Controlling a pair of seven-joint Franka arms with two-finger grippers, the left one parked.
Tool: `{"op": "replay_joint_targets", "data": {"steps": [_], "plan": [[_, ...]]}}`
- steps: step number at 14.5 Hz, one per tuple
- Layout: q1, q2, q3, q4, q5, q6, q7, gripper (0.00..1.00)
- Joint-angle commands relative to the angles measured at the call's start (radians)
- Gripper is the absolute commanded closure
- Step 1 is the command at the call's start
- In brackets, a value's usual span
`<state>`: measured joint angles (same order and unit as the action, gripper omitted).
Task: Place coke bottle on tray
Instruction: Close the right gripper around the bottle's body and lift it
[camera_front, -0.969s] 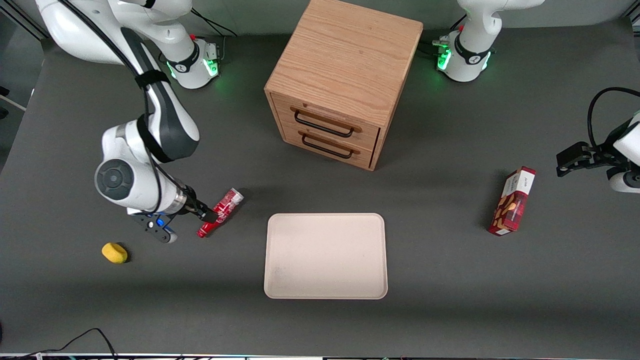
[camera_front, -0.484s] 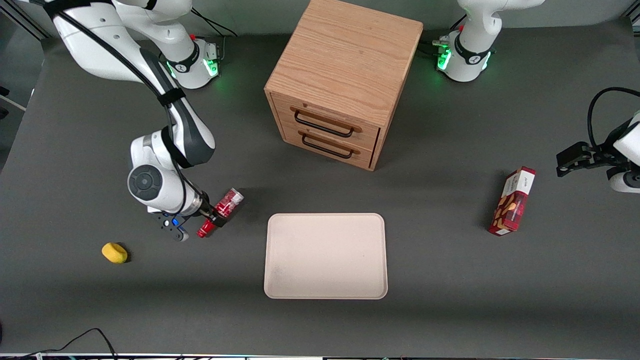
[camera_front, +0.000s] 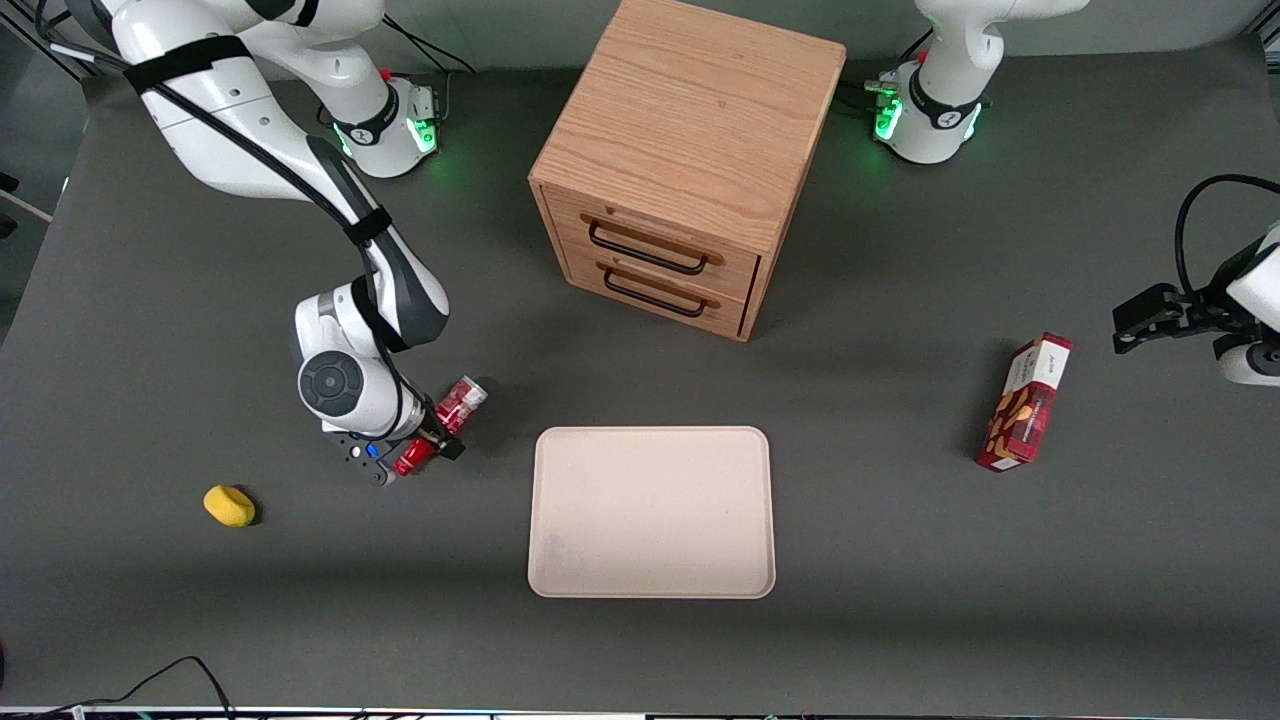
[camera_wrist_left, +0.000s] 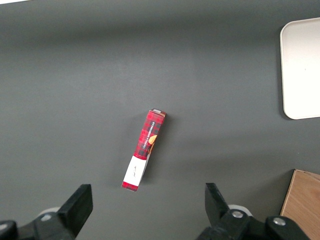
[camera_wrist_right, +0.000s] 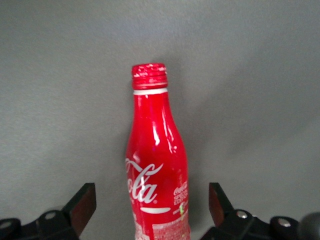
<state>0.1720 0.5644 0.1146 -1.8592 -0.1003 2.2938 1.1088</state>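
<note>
Your hand (camera_front: 428, 447) is low over the worktop (camera_front: 900, 560), with its fingers (camera_wrist_right: 82, 202) spread wide on both sides of the coke bottle (camera_front: 440, 425). The bottle lies flat between them, not squeezed. The tray (camera_front: 652, 512) sits near your hand, closer to the parked arm.

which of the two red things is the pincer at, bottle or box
The coke bottle, lying on the table near the tray, sits between the open pincer fingers. The red snack box lies toward the parked arm's end.
</note>
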Motion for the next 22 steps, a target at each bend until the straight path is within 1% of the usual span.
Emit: {"op": "replay_joint_targets", "data": {"steps": [1,4,8,9,11,12,13,14,20,22], "plan": [[0.003,-0.018,0.004,-0.052,-0.032,0.041,0.037,0.00],[0.004,-0.005,0.004,-0.057,-0.061,0.064,0.062,0.00],[0.004,0.000,0.004,-0.058,-0.062,0.076,0.068,0.01],[0.004,0.005,0.004,-0.058,-0.062,0.078,0.069,0.04],[0.004,0.008,0.004,-0.058,-0.064,0.081,0.072,0.13],[0.006,0.008,0.004,-0.060,-0.065,0.081,0.074,0.31],[0.009,0.008,0.004,-0.060,-0.068,0.081,0.074,0.61],[0.011,0.008,0.004,-0.060,-0.070,0.081,0.072,1.00],[0.011,-0.011,0.004,-0.058,-0.070,0.070,0.072,1.00],[0.009,-0.064,0.007,-0.057,-0.070,0.021,0.063,1.00]]}}
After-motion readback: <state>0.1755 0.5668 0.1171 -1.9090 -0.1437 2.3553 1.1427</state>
